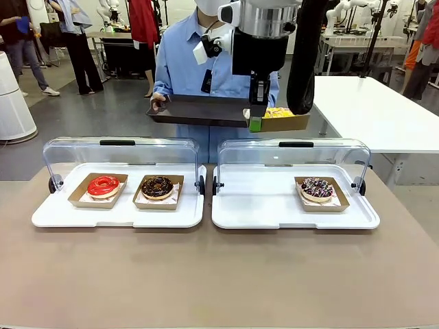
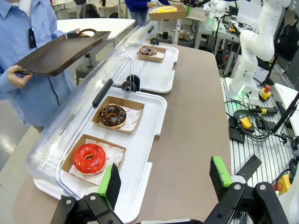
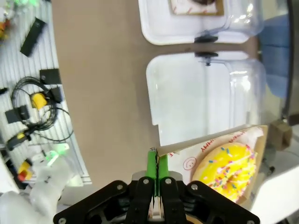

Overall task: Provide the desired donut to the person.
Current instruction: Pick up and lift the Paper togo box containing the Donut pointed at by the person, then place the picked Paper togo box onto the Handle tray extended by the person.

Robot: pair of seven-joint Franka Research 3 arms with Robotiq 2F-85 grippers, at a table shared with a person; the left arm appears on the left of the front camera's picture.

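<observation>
Yellow donut [image 1: 278, 112] sits in its paper box [image 1: 291, 124], high above the bench [image 1: 219, 274]. The right tool [image 1: 255, 124] is clenched on the box's edge. The box hangs at the right end of the person's [image 1: 182, 68] dark tray [image 1: 199, 110], whose top is bare. The left tool [image 2: 164, 177] is released, its fingers wide apart, holding nothing.

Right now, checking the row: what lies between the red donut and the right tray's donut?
The chocolate donut, beside the red one, in the front view.

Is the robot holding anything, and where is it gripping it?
The right end effector pinches the rim of the cardboard tray carrying the yellow donut; the left end effector is open and empty.
</observation>
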